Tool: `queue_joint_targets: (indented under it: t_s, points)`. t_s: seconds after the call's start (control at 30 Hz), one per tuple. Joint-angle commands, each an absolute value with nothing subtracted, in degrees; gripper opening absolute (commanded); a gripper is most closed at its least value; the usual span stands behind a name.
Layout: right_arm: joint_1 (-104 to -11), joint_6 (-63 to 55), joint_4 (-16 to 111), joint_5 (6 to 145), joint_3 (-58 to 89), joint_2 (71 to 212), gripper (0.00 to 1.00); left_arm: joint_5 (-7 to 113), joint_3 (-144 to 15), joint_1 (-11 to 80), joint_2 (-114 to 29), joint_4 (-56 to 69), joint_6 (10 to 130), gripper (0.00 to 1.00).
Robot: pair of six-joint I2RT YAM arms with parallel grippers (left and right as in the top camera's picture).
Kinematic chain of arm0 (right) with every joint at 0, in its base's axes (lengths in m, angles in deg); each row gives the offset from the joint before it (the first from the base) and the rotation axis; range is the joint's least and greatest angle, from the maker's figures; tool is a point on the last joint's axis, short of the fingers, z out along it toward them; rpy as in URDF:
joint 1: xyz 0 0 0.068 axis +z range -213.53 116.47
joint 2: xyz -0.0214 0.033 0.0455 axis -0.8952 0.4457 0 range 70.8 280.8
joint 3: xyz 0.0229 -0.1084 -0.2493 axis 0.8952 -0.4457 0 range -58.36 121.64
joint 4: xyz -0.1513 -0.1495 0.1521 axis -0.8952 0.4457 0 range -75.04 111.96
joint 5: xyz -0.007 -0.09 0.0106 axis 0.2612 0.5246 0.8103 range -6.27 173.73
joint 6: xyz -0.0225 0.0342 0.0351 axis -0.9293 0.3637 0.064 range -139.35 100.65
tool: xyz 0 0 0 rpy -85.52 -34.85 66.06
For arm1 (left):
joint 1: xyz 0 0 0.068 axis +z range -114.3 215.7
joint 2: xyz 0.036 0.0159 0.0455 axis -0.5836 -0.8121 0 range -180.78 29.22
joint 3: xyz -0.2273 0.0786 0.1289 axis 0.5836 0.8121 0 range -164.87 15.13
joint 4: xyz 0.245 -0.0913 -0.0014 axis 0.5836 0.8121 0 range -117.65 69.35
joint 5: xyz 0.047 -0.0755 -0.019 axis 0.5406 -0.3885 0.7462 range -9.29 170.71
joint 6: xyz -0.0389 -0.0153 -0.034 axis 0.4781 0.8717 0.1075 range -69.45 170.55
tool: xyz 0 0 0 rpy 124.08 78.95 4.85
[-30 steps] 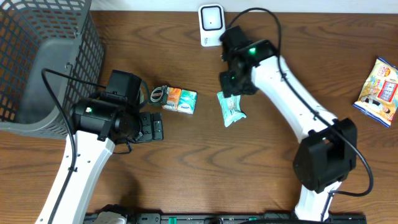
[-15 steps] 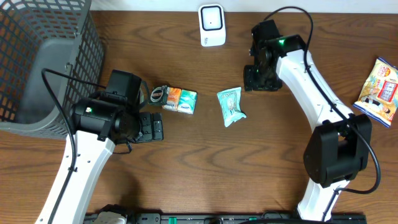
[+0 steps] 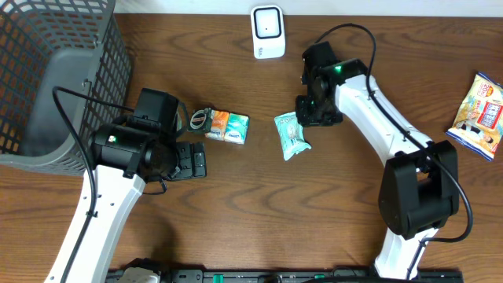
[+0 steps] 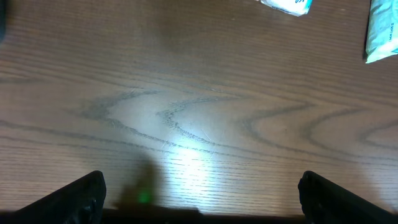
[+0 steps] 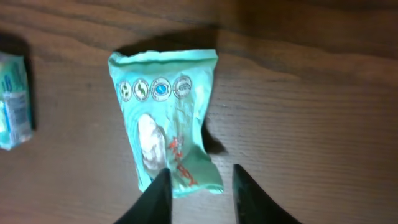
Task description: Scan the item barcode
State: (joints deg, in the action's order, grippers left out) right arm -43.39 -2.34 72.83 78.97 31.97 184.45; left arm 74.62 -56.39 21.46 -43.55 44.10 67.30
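Mint-green crinkled plastic pouch (image 5: 165,118) lies flat on grained wooden table (image 5: 311,124).

The left arm (image 3: 98,216) and right arm (image 3: 377,122) are showing white shells between black joint housings. Black cables (image 3: 354,27) are looping over both. A green light (image 3: 338,69) is glowing on the right arm. The left hand (image 4: 205,208) and right hand (image 5: 199,194) are ending in dark fingers (image 5: 158,199).

Left fingers (image 4: 81,196) spread wide, right arm (image 3: 371,112) stretched forward, right fingers (image 5: 158,198) narrowly apart, pointing down.
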Motion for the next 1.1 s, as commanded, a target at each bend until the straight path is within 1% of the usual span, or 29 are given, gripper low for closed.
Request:
queue_joint_targets:
  t_s: [0.0,0.13,0.3,0.43,0.53,0.57,0.73,0.8,0.93,0.97,1.0,1.07]
  points:
    - [-42.23,-0.72,70.34,77.27,28.78,184.38,0.22,74.12,-56.18,21.66,-43.75,44.23,67.81,0.98]
    - [-41.6,-0.72,66.51,74.43,25.76,184.38,0.21,74.12,-56.18,21.66,-43.75,44.23,67.81,0.97]
    - [-41.27,-0.52,61.57,74.34,22.13,184.38,0.19,74.12,-56.18,21.66,-43.75,44.23,67.81,0.98]
    - [-41.18,-0.48,56.66,74.34,18.44,184.38,0.24,74.12,-56.18,21.66,-43.75,44.25,67.81,0.98]
    - [-41.21,-0.5,53.42,74.36,15.58,184.38,0.24,74.12,-56.18,21.66,-43.75,44.23,67.81,0.98]
    - [-41.21,-0.5,52.72,74.34,14.9,184.38,0.24,74.12,-56.18,21.66,-43.75,44.25,67.81,0.98]
    - [-41.51,-0.52,52.96,74.08,14.39,184.27,0.02,74.1,-56.18,21.66,-43.75,44.25,67.81,0.98]
    - [-41.67,-0.52,54.32,73.38,15.58,184.25,0.01,74.12,-56.18,21.66,-43.75,44.23,67.81,0.98]
    - [-42.91,-1.55,59.72,65.75,20.6,183.81,0.01,74.12,-56.18,21.66,-43.75,44.25,67.81,0.98]
    - [-43.48,-2.4,61.14,62.06,22.18,183.49,0.01,74.12,-56.18,21.66,-43.75,44.25,67.81,0.98]
    - [-44.97,-4.04,63.3,54.56,24.82,182.68,0.01,74.12,-56.18,21.66,-43.75,44.23,67.79,0.98]
    - [-46.61,-5.53,65.03,47.43,26.83,181.74,0.01,74.12,-56.18,21.66,-43.75,44.25,67.81,0.98]
